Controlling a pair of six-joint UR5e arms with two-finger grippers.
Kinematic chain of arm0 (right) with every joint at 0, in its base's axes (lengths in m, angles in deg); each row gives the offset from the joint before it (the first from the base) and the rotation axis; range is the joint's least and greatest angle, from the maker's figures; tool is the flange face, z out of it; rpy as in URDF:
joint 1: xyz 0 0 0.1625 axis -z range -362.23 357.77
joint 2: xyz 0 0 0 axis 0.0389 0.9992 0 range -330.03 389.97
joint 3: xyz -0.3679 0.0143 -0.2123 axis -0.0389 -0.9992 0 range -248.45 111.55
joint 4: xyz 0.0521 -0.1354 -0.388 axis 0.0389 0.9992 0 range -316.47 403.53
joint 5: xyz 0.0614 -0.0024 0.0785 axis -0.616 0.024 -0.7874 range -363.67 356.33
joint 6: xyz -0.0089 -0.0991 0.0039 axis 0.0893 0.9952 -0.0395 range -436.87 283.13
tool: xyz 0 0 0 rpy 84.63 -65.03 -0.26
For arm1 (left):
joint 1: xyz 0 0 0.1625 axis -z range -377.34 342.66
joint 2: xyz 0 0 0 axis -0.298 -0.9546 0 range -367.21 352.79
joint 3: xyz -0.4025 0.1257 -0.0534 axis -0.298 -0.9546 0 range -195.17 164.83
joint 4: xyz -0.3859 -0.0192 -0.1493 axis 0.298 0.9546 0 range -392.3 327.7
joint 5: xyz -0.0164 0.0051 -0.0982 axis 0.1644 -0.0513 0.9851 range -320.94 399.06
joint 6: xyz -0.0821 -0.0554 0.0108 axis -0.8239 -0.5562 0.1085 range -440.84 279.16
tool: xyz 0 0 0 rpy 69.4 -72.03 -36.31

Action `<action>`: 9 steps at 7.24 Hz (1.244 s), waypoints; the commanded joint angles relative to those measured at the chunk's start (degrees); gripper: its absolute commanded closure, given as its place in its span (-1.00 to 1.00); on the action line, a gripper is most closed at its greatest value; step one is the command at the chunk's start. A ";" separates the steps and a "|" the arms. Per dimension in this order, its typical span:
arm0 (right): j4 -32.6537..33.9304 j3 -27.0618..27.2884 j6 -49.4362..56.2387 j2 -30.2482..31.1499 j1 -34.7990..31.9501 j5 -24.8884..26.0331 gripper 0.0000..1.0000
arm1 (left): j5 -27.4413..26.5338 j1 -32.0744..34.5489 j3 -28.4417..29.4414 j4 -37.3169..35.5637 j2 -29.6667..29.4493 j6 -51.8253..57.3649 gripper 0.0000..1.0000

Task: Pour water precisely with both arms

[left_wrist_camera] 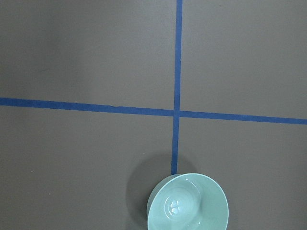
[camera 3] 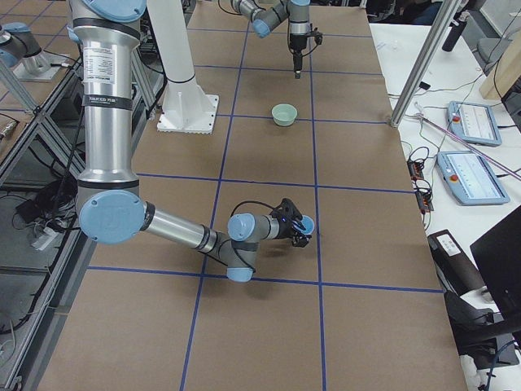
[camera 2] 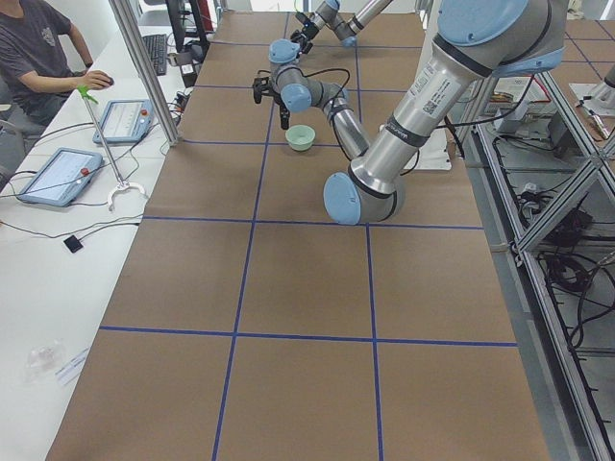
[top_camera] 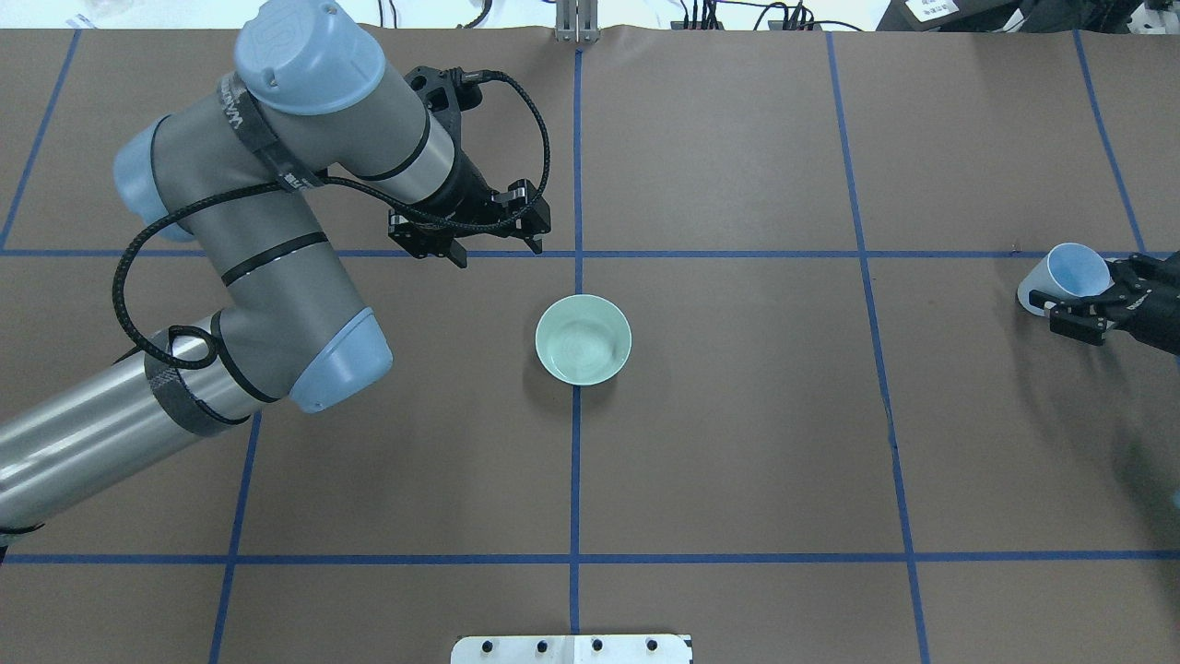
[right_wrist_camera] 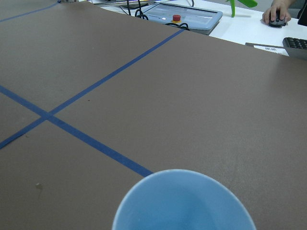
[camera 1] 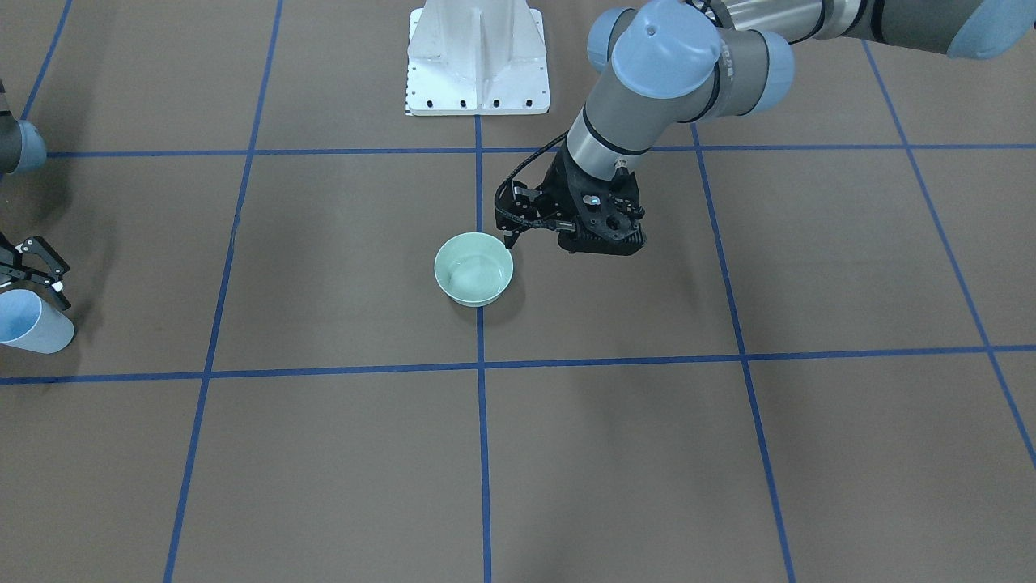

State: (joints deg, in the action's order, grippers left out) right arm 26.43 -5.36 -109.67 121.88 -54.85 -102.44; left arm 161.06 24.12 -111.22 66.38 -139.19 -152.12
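A pale green bowl [top_camera: 584, 338] stands at the table's middle on a blue tape line; it also shows in the front view [camera 1: 474, 269] and the left wrist view [left_wrist_camera: 188, 203]. My left gripper [top_camera: 498, 251] hangs open and empty, fingers down, just beyond and to the left of the bowl, apart from it [camera 1: 511, 231]. My right gripper [top_camera: 1083, 300] is closing on a light-blue cup [top_camera: 1069, 272] at the table's far right. The cup's open mouth fills the bottom of the right wrist view [right_wrist_camera: 184, 203]. I cannot tell whether the cup holds water.
The white pedestal [camera 1: 477, 61] stands at the robot's side of the table. Blue tape lines [top_camera: 719, 254] grid the brown table. A seated operator [camera 2: 38, 58], tablets [camera 2: 58, 173] and cables lie on the white bench past the far edge.
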 commanded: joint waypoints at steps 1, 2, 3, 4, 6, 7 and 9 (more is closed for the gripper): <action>-2.22 -1.72 -0.15 -0.15 0.14 0.06 -0.59 | -0.01 0.02 -0.63 -0.68 0.05 0.00 -0.81; -3.02 -2.08 -0.16 -0.15 0.14 -0.02 -0.16 | -0.01 0.02 -0.55 -0.68 0.05 0.00 -0.81; -3.03 -0.78 -0.24 -0.50 0.14 -0.11 0.15 | -0.01 -0.06 -0.54 -0.68 0.05 0.00 -0.80; -2.77 0.54 -0.24 -1.37 0.14 -0.11 0.30 | -0.01 -0.06 -0.54 -0.68 0.05 0.00 -0.81; 5.86 7.44 -2.61 -3.83 0.14 -0.38 0.49 | -0.01 0.11 -0.54 -0.68 0.05 0.09 -0.81; 15.68 14.54 -2.79 -5.24 0.14 -0.11 0.49 | 0.08 0.98 -0.54 -0.68 0.14 0.17 -0.80; 29.78 21.88 -2.97 -11.02 3.02 0.67 0.48 | 0.25 2.57 -0.54 -0.59 1.71 0.70 -0.80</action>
State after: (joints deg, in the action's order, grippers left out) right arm 47.29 11.83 -112.47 114.53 -53.85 -102.35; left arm 161.21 25.80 -111.76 65.72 -138.30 -151.68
